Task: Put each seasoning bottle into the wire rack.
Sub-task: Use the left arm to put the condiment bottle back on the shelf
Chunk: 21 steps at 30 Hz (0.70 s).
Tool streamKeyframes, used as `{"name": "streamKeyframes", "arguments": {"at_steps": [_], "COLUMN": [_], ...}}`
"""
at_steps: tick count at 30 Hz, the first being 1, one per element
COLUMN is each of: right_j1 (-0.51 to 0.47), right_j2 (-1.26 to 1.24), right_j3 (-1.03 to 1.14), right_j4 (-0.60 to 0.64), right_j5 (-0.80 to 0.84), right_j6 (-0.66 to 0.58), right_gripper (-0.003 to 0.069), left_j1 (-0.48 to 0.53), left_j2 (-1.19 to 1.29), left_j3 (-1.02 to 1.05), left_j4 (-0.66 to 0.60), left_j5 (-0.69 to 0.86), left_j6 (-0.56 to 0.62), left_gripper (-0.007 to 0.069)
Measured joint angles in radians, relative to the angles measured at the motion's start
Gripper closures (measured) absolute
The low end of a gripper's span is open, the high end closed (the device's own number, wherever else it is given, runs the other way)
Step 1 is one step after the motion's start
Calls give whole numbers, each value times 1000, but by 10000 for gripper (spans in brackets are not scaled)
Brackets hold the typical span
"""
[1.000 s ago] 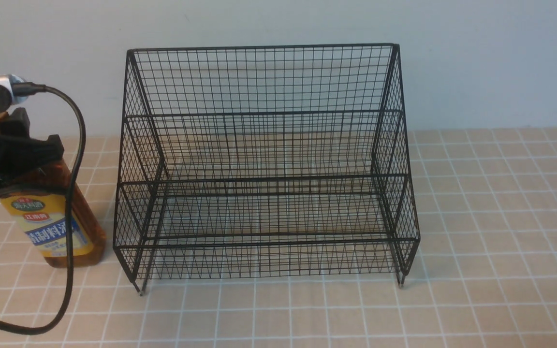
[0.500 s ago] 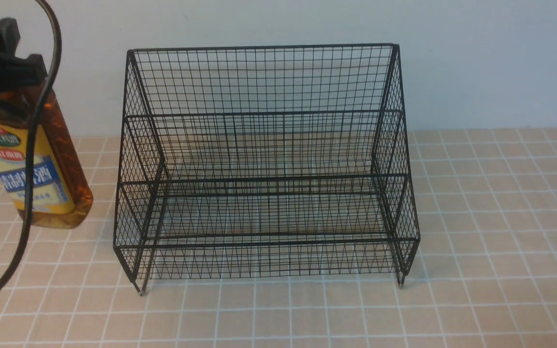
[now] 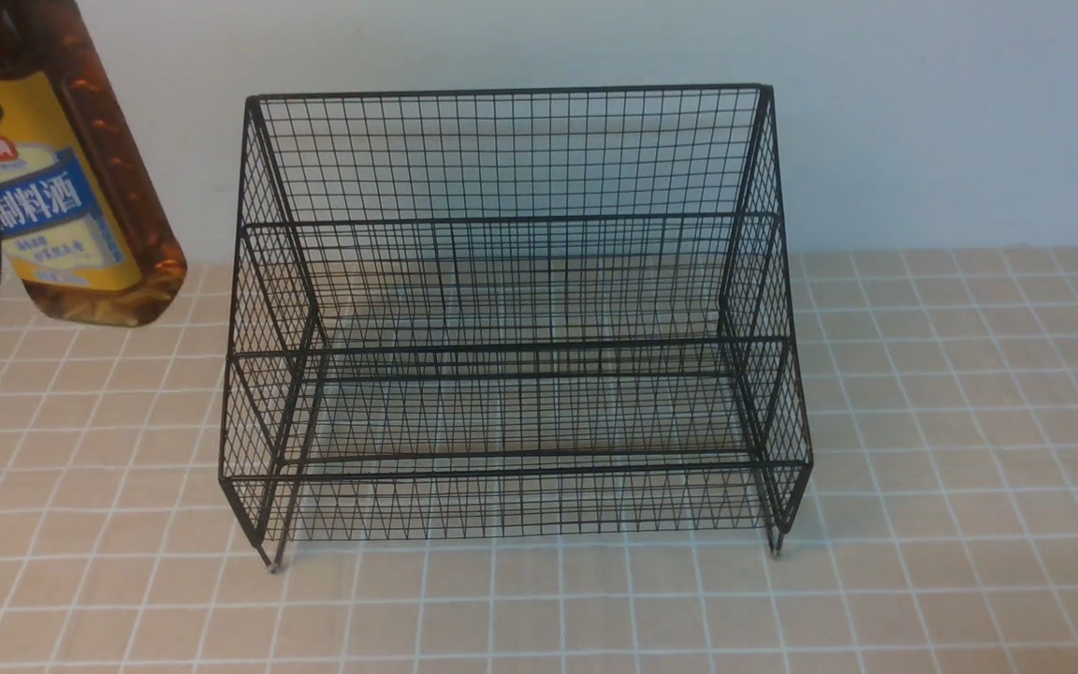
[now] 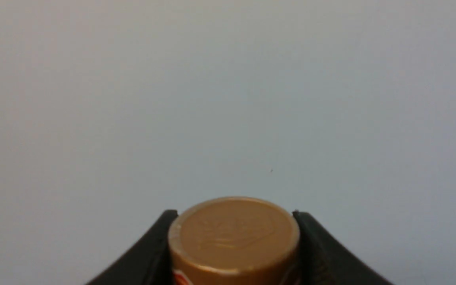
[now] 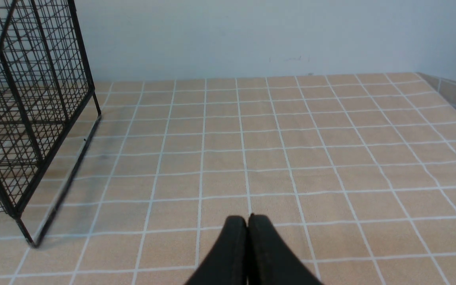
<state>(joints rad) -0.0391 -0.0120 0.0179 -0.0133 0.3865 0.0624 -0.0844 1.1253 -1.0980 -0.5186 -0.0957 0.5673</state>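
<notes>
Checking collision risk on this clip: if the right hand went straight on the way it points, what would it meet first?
Nothing nearby: the shut right hand points over the tiled table toward the back wall. The rack stands off that line. Depth is unclear.

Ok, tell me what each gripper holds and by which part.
The left gripper holds the seasoning bottle at its top, fingers flanking the gold cap. The right gripper is shut, holding nothing.

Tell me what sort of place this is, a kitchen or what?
Probably a mock kitchen counter: a tan tiled surface against a plain wall, a wire rack standing on it, and a seasoning bottle held aloft beside it.
</notes>
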Motion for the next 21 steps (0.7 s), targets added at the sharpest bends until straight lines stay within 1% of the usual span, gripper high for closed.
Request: {"name": "streamKeyframes", "arguments": {"at_steps": [4,7,12,17,21], "right_j1": [0,0,0,0,0], "right_j2": [0,0,0,0,0], "right_j3": [0,0,0,0,0], "right_j4": [0,0,0,0,0], "right_j5": [0,0,0,0,0], "right_j6": [0,0,0,0,0], "right_gripper": [672,672,672,672,672], "left_j1": [-75,-136,-208,-229,-229], "left_j2": [0,16,85,177,249], "left_j3": [-36,-53,-68,-74,-74], "left_j4": [-3,-42,-98,-114,-165], "left_j5": [7,1,-56,-102,-144], "left_j6": [1,-2,-5,2,27], "left_gripper": [314,314,314,314,314]}}
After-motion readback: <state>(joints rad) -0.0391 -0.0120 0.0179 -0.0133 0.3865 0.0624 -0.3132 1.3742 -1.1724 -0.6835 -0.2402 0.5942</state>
